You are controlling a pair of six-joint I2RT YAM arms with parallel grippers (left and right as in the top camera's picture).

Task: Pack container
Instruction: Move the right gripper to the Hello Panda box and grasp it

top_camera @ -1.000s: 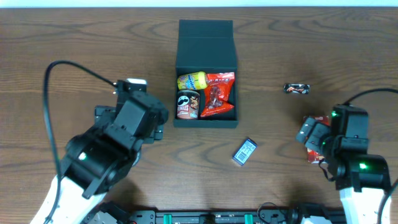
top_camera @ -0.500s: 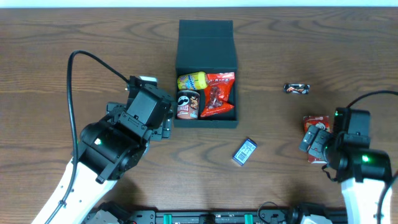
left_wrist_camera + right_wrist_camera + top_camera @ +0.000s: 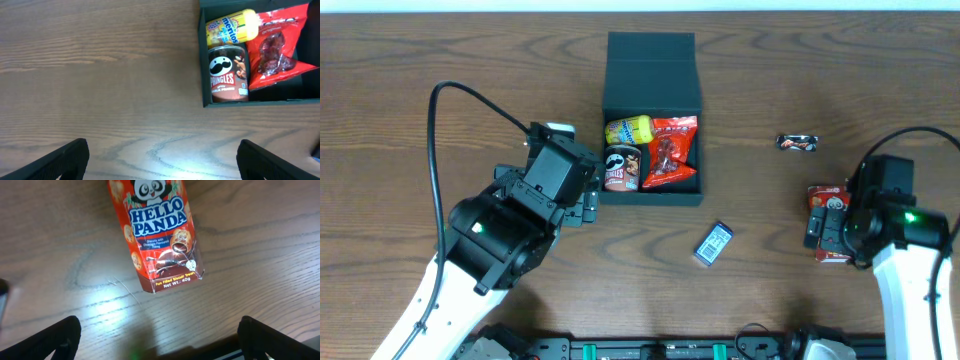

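Note:
The dark box (image 3: pixel 651 70) stands open at the table's middle back, lid flap folded away. Inside lie a yellow Mentos tube (image 3: pixel 628 129), a Pringles can (image 3: pixel 622 167) and a red snack bag (image 3: pixel 670 150); they also show in the left wrist view, where the box's wall (image 3: pixel 205 75) is at upper right. My left gripper (image 3: pixel 160 160) is open and empty over bare wood just left of the box. My right gripper (image 3: pixel 157 335) is open and empty, just short of a red Hello Panda box (image 3: pixel 157 232) lying flat, which also shows at the right in the overhead view (image 3: pixel 826 197).
A small blue packet (image 3: pixel 713 243) lies in front of the box. A dark wrapped candy (image 3: pixel 797 143) lies at the right, beyond the Hello Panda box. The table's front edge is nearer to me than my right gripper.
My left arm has swung right, up beside the box's left wall, then held still. My right arm has shifted a little over the Hello Panda box.

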